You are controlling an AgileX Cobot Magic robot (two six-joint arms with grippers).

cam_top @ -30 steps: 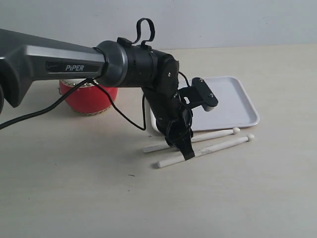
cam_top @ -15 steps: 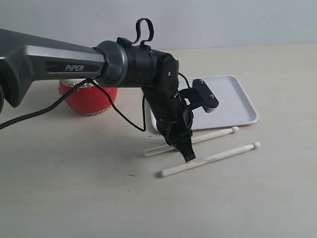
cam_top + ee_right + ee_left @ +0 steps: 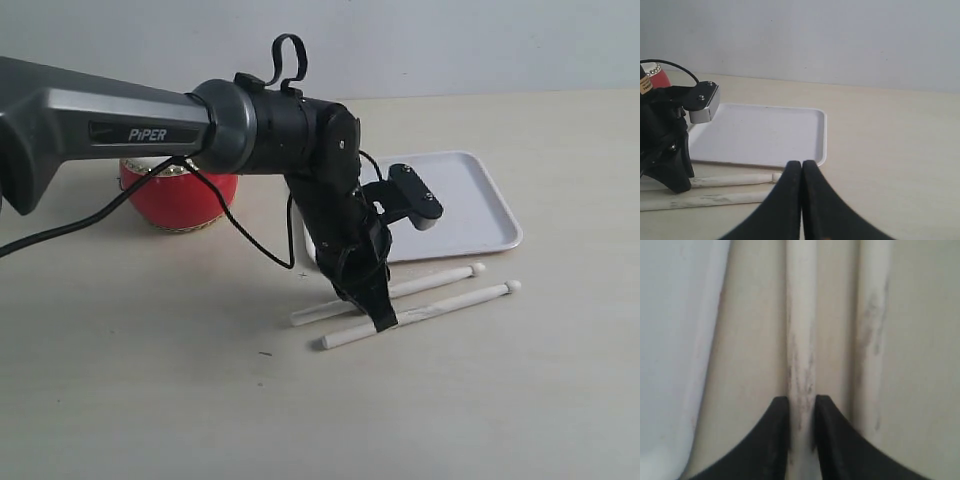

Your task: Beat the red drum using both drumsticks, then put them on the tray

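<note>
Change since a second ago: left gripper (image 3: 801,399) jaws drawn in from wide; front drumstick (image 3: 460,303) shifted toward its mate, gap narrower.

Now: jaws clamped on rear drumstick (image 3: 800,340) near mid-length, stick lying on table (image 3: 150,400). Left wrist view puts it between tray (image 3: 490,215) rim and front drumstick.

Both sticks pale cream, grey-smudged, round-tipped, just before tray.

Right gripper (image 3: 801,167) closed, holding nothing.

Glossy red drum (image 3: 180,205) partly hidden behind left arm (image 3: 120,125), well apart from sticks.
</note>
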